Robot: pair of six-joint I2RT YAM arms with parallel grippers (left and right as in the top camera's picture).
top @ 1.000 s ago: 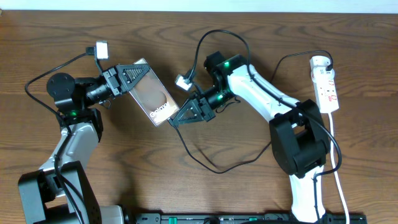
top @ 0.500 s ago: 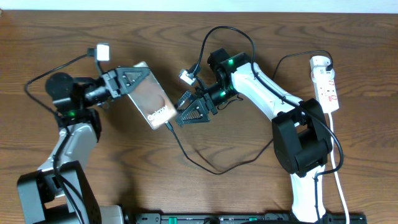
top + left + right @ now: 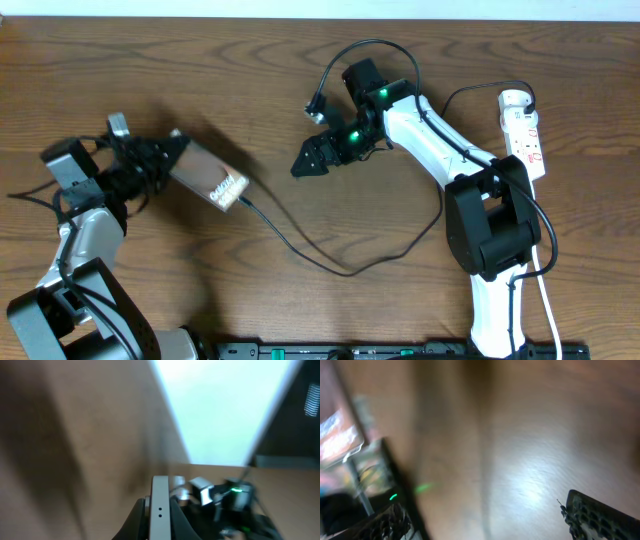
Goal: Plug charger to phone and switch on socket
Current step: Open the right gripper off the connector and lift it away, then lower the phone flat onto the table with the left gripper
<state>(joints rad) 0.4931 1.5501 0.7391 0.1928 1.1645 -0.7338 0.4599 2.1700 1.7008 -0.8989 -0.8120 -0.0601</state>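
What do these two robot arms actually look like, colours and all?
The right arm has glossy white shells between chunky black joints, small green lights, and thin black wires looping along it. The left arm is silver-grey with black joints. Each ends in black, triangular fingers: the right gripper and the left gripper.

The phone [image 3: 208, 178] sits at the left of the table [image 3: 300, 60], its left end between the fingers of the left gripper [image 3: 172, 157]. The charger [image 3: 345, 271] touches the phone's right end, and its cable loops nearward through the middle, then off to the right. The right gripper [image 3: 305, 163] hangs right of the phone, apart from it. The socket [image 3: 527, 140] lies at the far right.
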